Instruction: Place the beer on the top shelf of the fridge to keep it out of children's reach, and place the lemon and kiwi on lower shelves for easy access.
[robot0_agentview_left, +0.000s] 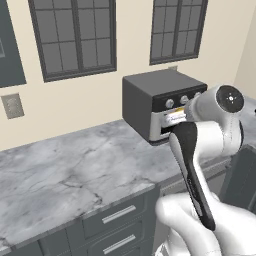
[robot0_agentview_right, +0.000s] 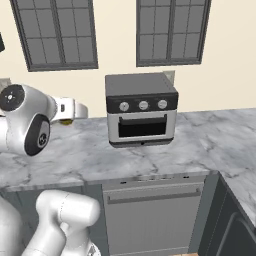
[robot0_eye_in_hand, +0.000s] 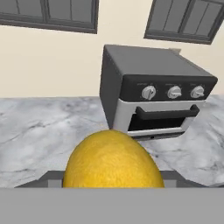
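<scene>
End effector gripping lemon, carrying it above marble surface facing toaster oven; risking, by judgement, a slip of the round fruit during any swing toward the fridge.

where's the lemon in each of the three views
Left base view: I cannot make it out.
Right base view: a yellow sliver under the white hand, left of centre, lemon.
Hand view: large, bottom centre, between the tool's tips.
Shared landmark: the toaster oven on the marble counter.
</scene>
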